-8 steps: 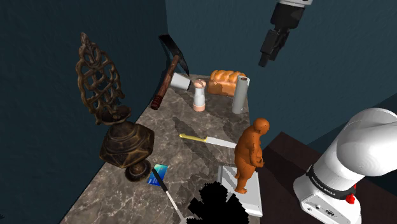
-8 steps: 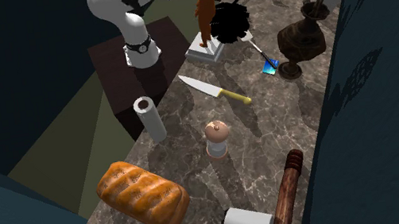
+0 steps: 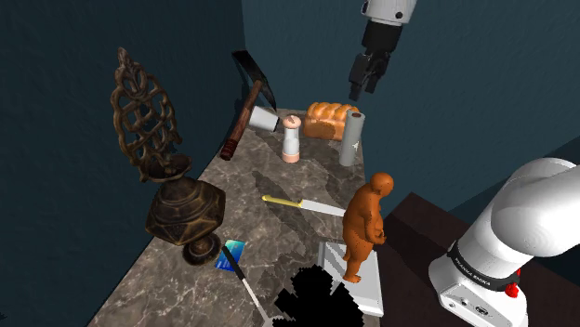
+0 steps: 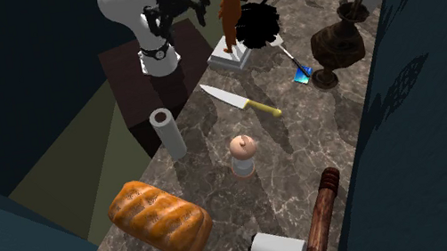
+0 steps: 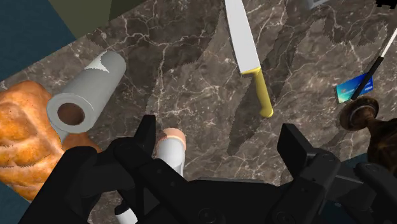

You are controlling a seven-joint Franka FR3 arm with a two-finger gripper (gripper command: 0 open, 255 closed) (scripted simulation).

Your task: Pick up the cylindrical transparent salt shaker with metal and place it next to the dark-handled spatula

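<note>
The salt shaker (image 3: 291,139) is a pale upright cylinder with a peach cap and base, standing on the marble counter (image 3: 279,181) in front of the bread. It also shows in the second exterior view (image 4: 243,155). My gripper (image 3: 365,76) hangs open high above the counter's far end, over the paper roll and to the shoulder view's right of the shaker. In the wrist view the gripper (image 5: 219,143) has its fingers apart, and the shaker (image 5: 170,149) stands far below, beside the left finger (image 5: 145,133). The spatula (image 3: 232,260), with a pale metal blade and thin dark handle, lies near the counter's front.
A yellow-handled knife (image 3: 302,204) lies mid-counter. A paper towel roll (image 3: 351,137), a bread loaf (image 3: 327,119) and a big mallet (image 3: 243,119) crowd the far end. An orange figurine (image 3: 364,223), a dark ornate urn (image 3: 186,214) and a black tuft (image 3: 316,297) flank the spatula.
The gripper has swung toward the shoulder view's left, from beyond the paper roll to above it and nearer the shaker. It stays open; nothing on the counter moved.
</note>
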